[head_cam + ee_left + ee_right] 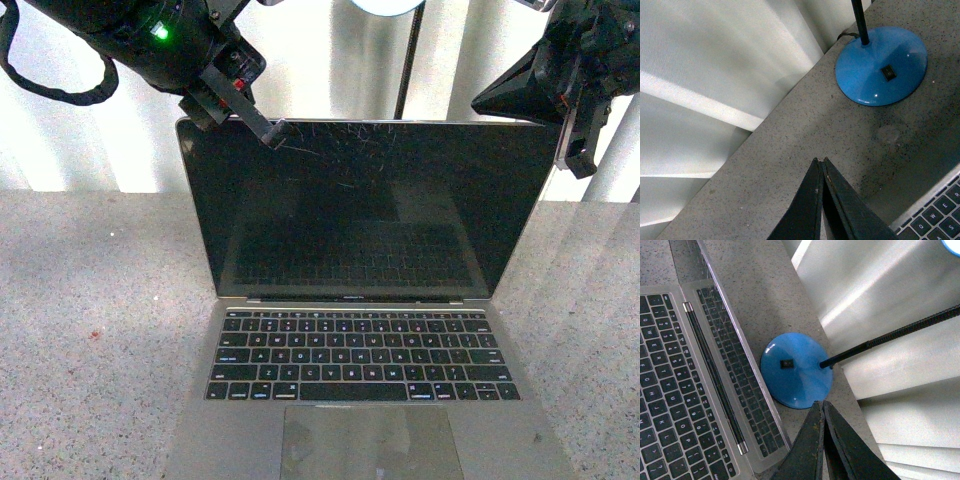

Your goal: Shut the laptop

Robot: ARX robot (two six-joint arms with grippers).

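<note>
Squarely mid-frame, the laptop stands open, screen facing the camera, long axis running left to right. At upper left the left gripper, pressed together, sits at the lid's top corner, seemingly to tip it shut; the right gripper, likewise pressed together, hangs upper right.

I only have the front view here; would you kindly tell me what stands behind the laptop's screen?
Observer: A blue lamp base with a black switch sits on the table, close behind the laptop.
Operator: Thank you. On the left side, open or shut?
Observer: The left gripper is shut, fingertips pressed together, holding nothing.
Operator: And on the right?
Observer: The right gripper is shut too, and empty.
</note>
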